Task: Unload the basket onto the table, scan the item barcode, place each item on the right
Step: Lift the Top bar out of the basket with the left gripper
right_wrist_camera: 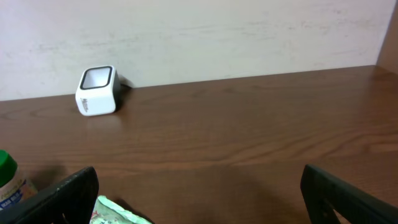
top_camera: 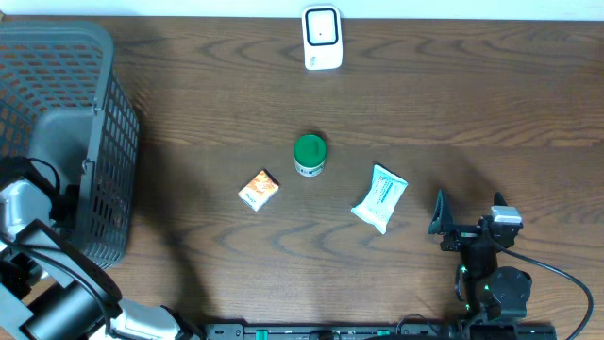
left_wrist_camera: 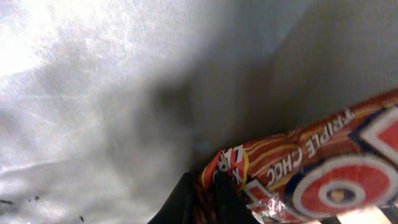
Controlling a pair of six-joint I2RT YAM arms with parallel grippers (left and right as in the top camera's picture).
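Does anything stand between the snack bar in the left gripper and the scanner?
Only the wall of the basket: the left gripper is closed on the snack bar inside it. Beyond that, nothing blocks the way to the scanner; the jar sits aside.

A dark wood grain with a smooth, faintly satin finish is shown by the desk (top_camera: pixel 189 123). The basket (top_camera: pixel 104 142) is formed of matt grey plastic lattice, and the scanner (top_camera: pixel 322 38) is cased in glossy white plastic. A crinkled, shiny film is seen on the snack wrapper (left_wrist_camera: pixel 311 168) and on the white pouch (top_camera: pixel 379 198). Matt black plastic is shown on the fingers (right_wrist_camera: pixel 348 196) of the right pincer (right_wrist_camera: pixel 199 199).
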